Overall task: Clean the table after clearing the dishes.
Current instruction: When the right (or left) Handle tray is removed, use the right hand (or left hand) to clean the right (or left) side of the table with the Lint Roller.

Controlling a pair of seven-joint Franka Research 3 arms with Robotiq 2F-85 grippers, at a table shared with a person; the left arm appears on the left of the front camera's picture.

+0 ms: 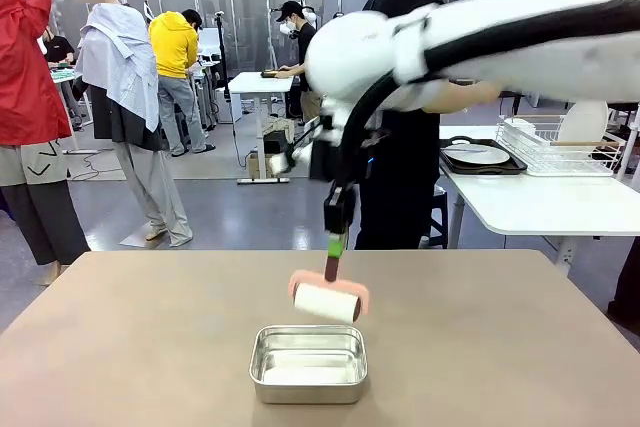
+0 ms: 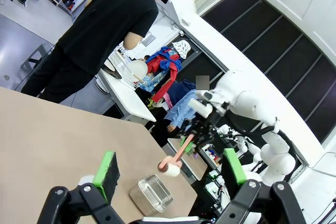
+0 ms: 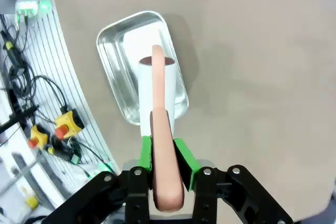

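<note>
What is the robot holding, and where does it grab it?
The right gripper is shut on a lint roller with a white roll, pinching the upper end of its pink handle. The left gripper is open and holds nothing.

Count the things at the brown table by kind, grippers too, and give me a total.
Tin: 1
Lint roller: 1
Grippers: 2 (left gripper, right gripper)
Total: 4

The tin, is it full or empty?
Empty. In the front view the tin shows only its bare, shiny bottom. The roller, held in the right hand, is not inside it.
</note>
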